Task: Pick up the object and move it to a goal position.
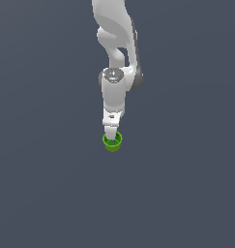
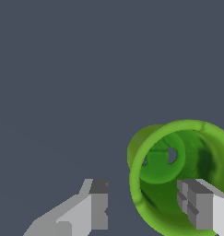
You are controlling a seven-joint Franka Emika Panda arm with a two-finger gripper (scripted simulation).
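Tool spread open, straddling green cup wall: one finger inside the mouth, other outside, set for a rim pinch. Cup at frame centre, 6 o'clock of arm.

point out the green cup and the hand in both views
green cup (image 1: pixel 112 143): exterior view, on the outer wall below the rim.
green cup (image 2: pixel 165 161): wrist view, on the inside bottom.
hand (image 1: pixel 111 133): exterior view, at the fingertips.
hand (image 2: pixel 148 203): wrist view, midway between the fingertips.
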